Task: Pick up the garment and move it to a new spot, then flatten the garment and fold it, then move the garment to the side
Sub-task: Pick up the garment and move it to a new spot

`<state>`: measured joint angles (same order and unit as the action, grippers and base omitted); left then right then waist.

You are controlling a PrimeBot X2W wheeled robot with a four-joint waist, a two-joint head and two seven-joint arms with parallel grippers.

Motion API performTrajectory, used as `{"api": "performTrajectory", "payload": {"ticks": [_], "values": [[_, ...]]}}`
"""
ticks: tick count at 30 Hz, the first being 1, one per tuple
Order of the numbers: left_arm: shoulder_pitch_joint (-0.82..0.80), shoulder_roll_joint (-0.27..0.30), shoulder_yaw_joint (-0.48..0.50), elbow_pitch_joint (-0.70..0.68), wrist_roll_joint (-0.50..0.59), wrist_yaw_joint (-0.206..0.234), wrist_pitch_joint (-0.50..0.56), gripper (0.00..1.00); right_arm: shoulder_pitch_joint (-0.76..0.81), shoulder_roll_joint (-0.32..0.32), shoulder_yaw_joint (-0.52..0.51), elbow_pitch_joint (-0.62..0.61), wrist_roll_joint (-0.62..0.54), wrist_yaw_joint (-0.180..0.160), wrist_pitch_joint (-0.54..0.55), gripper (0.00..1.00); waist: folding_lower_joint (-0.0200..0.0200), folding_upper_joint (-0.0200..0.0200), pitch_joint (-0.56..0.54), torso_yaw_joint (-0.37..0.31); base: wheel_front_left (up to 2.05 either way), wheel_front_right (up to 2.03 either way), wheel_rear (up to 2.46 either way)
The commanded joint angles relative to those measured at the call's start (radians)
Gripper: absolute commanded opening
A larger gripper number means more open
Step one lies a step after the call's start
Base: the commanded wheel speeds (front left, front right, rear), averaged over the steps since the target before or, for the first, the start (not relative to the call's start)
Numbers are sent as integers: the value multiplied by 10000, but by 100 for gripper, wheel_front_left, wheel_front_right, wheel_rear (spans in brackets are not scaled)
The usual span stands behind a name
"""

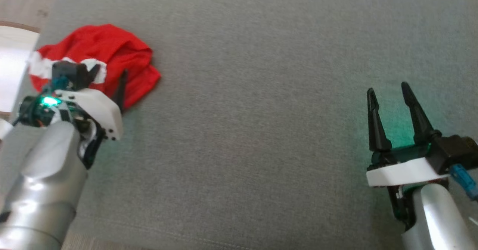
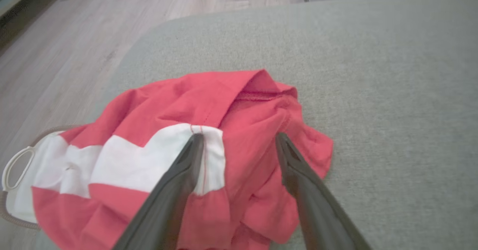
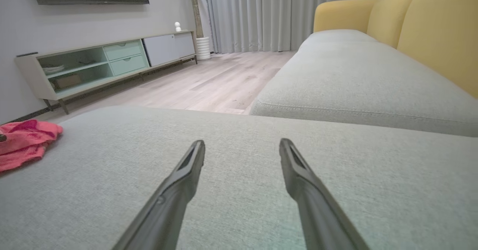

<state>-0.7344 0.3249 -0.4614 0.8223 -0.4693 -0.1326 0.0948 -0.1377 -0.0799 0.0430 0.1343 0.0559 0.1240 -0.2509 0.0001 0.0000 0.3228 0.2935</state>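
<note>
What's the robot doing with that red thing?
The robot seems about to grab a crumpled red-and-white garment lying near the corner of a grey cushion. Its left jaws are open right over the cloth, not gripping it yet. Its right jaws hang open over bare cushion, well apart.

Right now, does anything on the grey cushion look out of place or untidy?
Only the red and white garment: it lies crumpled in a heap at the corner of the cushion, and one end seems to hang over the edge. Nothing looks damaged.
</note>
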Motion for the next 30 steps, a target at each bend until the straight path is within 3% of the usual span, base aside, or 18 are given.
{"api": "performTrajectory", "payload": {"ticks": [1,5,6,7,13,22,30], "values": [[-502,543,255,-75,-88,19,15,100,-205,-112,195,-363,-62,67,-109,100,-1,0,293,-259,0,0,0],[-936,666,8,857,-441,19,319,100,-273,-203,147,-420,-100,67,-109,100,-1,0,510,-411,0,0,0],[-1003,656,-61,1031,-573,19,415,62,-280,-216,128,-427,-98,67,-109,100,-1,0,529,-431,0,0,0],[-1073,658,-104,1158,-705,19,439,0,-285,-225,113,-434,-95,67,-109,100,-1,0,539,-447,0,0,0],[-1466,889,-424,1557,-992,19,-334,0,-270,-177,102,-339,-95,67,-109,100,-1,0,357,-432,0,0,0],[-2204,1139,-457,1298,-801,66,-2921,0,-143,83,207,-52,20,67,-109,100,-1,0,-667,-560,0,0,0],[-2323,1312,-475,269,-578,144,-3384,0,111,245,244,54,172,67,-109,100,-1,0,-1352,-945,0,0,0]]}}
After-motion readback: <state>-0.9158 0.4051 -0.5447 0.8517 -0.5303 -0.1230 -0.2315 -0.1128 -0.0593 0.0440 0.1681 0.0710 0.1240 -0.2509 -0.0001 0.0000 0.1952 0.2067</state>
